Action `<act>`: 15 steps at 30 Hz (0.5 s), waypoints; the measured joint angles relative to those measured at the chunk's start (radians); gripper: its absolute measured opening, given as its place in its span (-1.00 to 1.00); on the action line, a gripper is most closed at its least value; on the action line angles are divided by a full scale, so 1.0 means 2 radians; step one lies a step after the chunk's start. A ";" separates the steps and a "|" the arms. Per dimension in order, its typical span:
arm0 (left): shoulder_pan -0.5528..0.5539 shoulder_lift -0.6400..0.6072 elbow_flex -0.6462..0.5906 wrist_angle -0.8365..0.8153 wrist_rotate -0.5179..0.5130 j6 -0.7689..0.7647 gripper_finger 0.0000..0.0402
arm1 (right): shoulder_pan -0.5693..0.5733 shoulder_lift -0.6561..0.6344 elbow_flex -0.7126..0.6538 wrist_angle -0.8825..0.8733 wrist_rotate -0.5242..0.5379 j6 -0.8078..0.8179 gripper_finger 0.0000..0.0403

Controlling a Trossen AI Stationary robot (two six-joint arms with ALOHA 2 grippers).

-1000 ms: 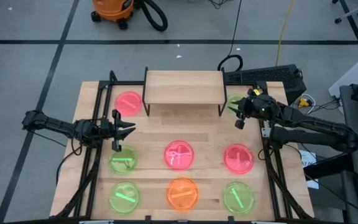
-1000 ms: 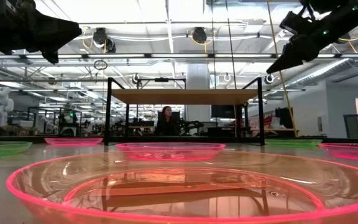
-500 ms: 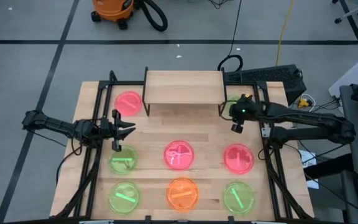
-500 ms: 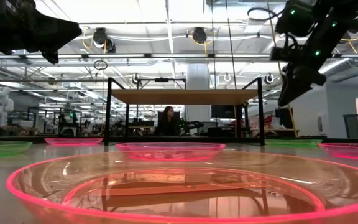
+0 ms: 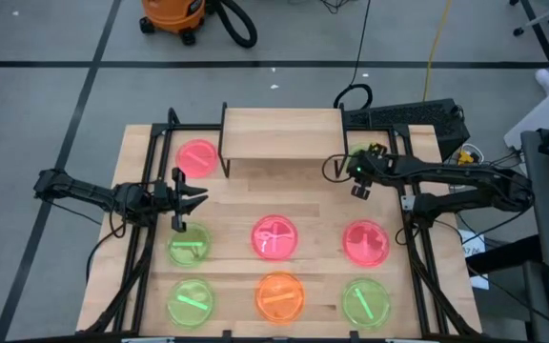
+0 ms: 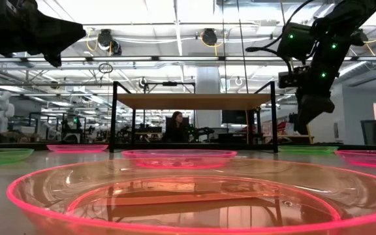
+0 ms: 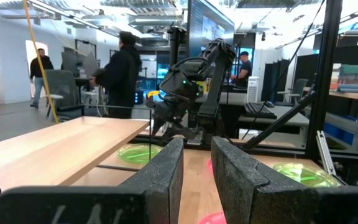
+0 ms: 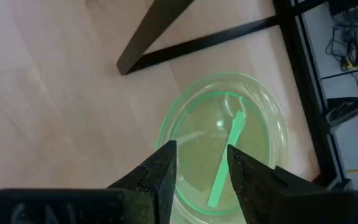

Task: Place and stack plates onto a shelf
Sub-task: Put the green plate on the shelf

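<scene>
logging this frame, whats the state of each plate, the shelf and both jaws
shelf: bare, no plates on it
pink plate left of shelf: flat on table
green plate right of shelf: on table, under right gripper
six front plates, e.g. orange plate: flat on table, unstacked
right gripper: above green plate, jaws slightly apart, empty
left gripper: over table's left side, jaws slightly apart, empty

Two slender black jointed arms with looped black cables. Left gripper (image 5: 191, 195) and right gripper (image 8: 197, 168): matte black, wedge-shaped, textured fingers (image 7: 160, 177). Small green indicator lights glow on the right arm's wrist housing (image 6: 299, 39).
</scene>
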 joint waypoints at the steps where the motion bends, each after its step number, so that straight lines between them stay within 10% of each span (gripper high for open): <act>1: 0.000 0.000 0.000 0.000 0.000 0.000 -0.56 | -0.001 0.000 0.000 0.001 -0.003 0.001 -0.37; 15: 0.000 0.000 0.000 0.000 0.000 0.000 -0.56 | -0.006 0.000 -0.066 0.069 -0.052 -0.029 -0.37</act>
